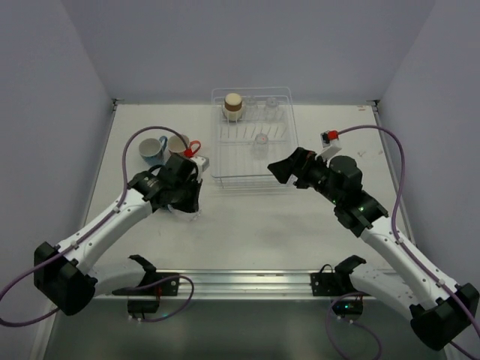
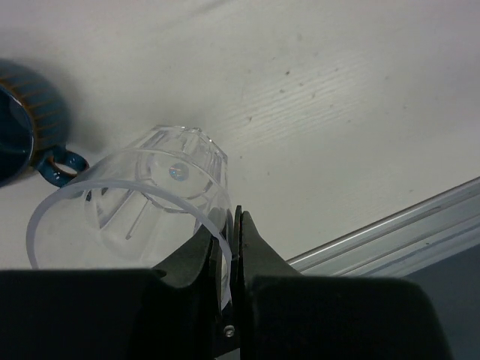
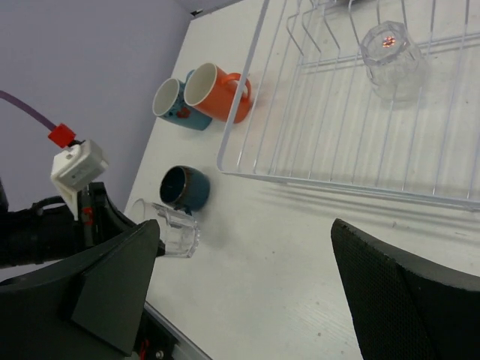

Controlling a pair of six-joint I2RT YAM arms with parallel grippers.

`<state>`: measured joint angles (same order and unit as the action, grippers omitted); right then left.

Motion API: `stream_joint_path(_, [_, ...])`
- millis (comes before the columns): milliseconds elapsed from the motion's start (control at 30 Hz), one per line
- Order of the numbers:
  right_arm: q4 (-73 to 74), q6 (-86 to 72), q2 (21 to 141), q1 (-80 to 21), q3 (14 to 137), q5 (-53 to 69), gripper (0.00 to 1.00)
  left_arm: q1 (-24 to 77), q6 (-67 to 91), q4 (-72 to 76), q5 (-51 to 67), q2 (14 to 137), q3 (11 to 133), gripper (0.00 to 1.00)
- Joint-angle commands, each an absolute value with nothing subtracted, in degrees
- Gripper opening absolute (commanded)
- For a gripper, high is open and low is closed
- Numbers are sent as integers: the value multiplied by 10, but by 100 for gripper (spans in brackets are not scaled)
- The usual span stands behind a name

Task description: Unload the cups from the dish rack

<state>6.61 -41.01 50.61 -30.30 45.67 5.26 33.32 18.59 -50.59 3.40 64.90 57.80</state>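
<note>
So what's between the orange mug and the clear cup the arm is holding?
A dark blue mug sits between the orange mug and the clear cup, seen in the right wrist view.

White table [image 1: 247,217] (metal rail [image 1: 247,279] nearside)

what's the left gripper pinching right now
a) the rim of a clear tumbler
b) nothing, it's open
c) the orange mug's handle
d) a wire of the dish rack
a: in the left wrist view, the left gripper has its two fingers closed on the rim of the clear tumbler, one inside the wall and one outside.
</note>
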Motion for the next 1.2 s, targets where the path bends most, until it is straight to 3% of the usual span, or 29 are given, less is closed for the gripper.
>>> stream_joint_path(0, [91,-377,498,-301,461,34,99,351,178,-520,-20,680,553,0])
stream_joint_path(500, [79,-359,519,-301,454,29,99,461,227,-475,-105,791,547,0])
stream_joint_path(600, [76,-357,518,-302,451,27,99,464,226,-476,-133,804,554,7])
stream_joint_path(833, [69,-358,510,-302,446,33,99,466,233,-438,-160,819,542,9])
stream_joint_path(933, [73,-353,512,-301,446,31,99,466,241,-433,-168,801,537,23])
stream_joint_path(1167, [75,-345,525,-301,461,30,99,466,249,-447,-180,772,544,65])
